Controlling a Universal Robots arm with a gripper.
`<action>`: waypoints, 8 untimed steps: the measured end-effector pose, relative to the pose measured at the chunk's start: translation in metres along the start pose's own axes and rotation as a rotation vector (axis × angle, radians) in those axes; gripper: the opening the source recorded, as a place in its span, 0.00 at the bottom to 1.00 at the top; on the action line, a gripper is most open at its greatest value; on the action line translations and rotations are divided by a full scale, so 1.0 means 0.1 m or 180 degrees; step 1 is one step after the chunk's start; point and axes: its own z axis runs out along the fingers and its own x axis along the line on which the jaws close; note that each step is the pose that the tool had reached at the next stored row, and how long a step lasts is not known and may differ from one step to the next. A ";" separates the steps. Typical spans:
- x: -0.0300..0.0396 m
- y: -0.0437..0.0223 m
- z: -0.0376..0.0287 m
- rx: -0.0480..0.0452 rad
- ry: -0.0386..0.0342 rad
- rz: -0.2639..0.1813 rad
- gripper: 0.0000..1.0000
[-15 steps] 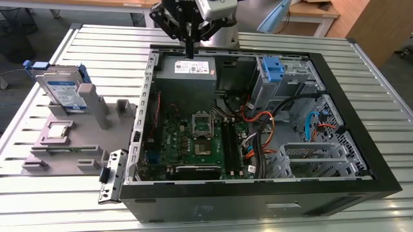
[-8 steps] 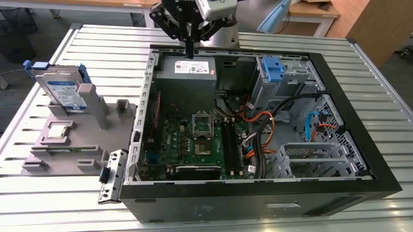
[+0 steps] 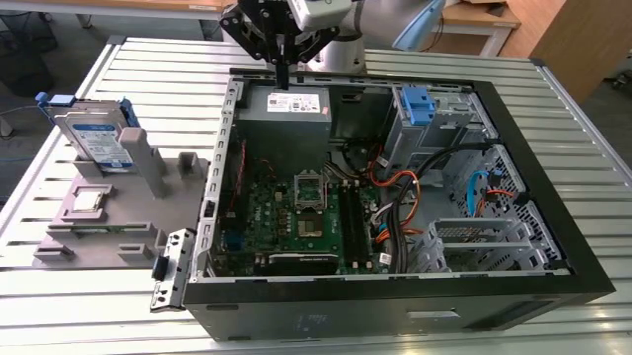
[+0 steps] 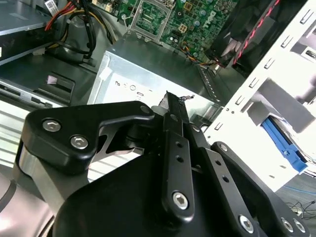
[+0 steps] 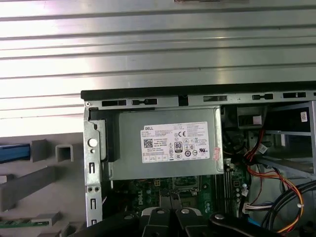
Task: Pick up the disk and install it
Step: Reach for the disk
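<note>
The disk (image 3: 99, 137), a silver-grey drive with a white-and-blue label in a bright blue carrier, stands on edge in the grey holder (image 3: 109, 214) at the exterior view's left, outside the computer case. My gripper (image 3: 283, 83) hangs over the back of the open case, above the grey power supply (image 3: 288, 107), well apart from the disk. Its fingers (image 4: 170, 116) are pressed together with nothing between them. In the first wrist view the power supply (image 5: 165, 143) lies straight ahead, and a blue edge of the disk carrier (image 5: 12, 152) shows at the side.
The open black case (image 3: 395, 296) holds a green motherboard (image 3: 301, 214), orange and black cables (image 3: 405, 192) and a metal drive bay (image 3: 449, 118) with an upright blue bracket (image 3: 418, 107). The slatted metal table (image 3: 148, 66) runs all around.
</note>
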 end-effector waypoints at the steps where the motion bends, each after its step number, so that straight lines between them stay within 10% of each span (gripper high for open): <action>1: 0.017 -0.001 0.000 0.0000 0.0000 0.0000 0.11; 8: 0.151 -0.011 0.000 0.0000 0.0000 0.0000 0.11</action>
